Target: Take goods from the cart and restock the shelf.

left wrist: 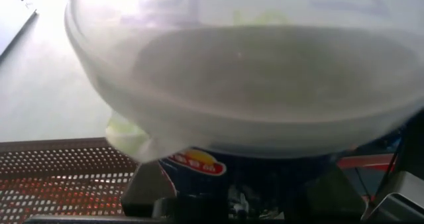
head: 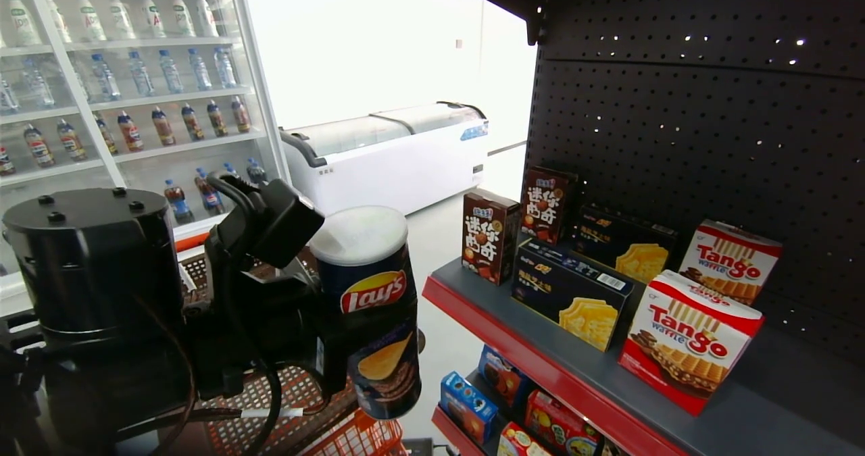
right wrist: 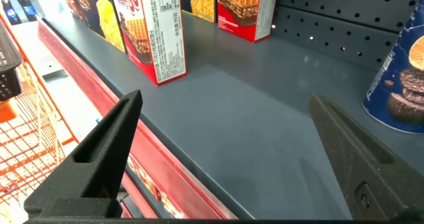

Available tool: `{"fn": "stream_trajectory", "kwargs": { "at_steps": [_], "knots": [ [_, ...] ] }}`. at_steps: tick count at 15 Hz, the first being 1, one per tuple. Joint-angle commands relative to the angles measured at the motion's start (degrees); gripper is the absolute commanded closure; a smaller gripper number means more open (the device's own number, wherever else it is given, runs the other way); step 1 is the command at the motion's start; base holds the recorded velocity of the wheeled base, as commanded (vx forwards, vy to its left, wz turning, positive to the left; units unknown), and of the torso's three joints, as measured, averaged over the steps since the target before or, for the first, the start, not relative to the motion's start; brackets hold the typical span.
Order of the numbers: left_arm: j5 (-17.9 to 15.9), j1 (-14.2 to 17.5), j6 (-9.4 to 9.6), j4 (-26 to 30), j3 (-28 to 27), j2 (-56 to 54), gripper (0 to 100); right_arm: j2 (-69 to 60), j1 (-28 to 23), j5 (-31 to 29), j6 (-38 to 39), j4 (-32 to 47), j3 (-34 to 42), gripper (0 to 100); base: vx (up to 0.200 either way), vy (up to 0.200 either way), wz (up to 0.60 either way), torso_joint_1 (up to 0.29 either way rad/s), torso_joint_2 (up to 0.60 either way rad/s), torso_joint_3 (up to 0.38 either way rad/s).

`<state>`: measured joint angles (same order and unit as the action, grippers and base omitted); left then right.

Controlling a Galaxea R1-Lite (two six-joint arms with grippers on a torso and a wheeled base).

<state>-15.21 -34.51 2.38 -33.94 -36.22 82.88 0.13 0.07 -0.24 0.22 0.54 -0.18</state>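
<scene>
Chips can point(head: 372, 287) stands upright, clamped in our left gripper point(head: 348, 365) above the cart point(head: 297, 392), with the shelf point(head: 777, 402) off to its right, where our right gripper point(right wrist: 225, 105) hangs wide open and empty.

Shelf deck point(right wrist: 252, 118): a bare stretch lies open between the front waffle box point(right wrist: 162, 45) and a blue tub point(right wrist: 397, 85), with access over the red front lip point(right wrist: 152, 164). To the left, dark blue boxes point(head: 571, 294) and brown boxes point(head: 490, 236) stand close together in two rows. The pegboard back point(head: 709, 118) closes the rear.
</scene>
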Motion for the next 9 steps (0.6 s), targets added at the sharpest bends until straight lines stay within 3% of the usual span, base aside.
{"fn": "stream_trajectory", "kwargs": {
  "at_steps": [1, 9],
  "knots": [
    [0.0, -0.2, 0.0, 0.0, 0.4, -1.1, 100, 0.0, 0.0, 0.0, 0.0, 0.0, 0.0, 0, 0.0, 0.0, 0.0, 0.0, 0.0, 0.0],
    [0.1, -1.1, 0.0, 0.4, 0.9, -2.1, 100, 0.1, 0.0, 0.0, 0.0, 0.0, 0.0, 0, 0.0, 0.0, 0.0, 0.0, 0.0, 0.0]
  ]
}}
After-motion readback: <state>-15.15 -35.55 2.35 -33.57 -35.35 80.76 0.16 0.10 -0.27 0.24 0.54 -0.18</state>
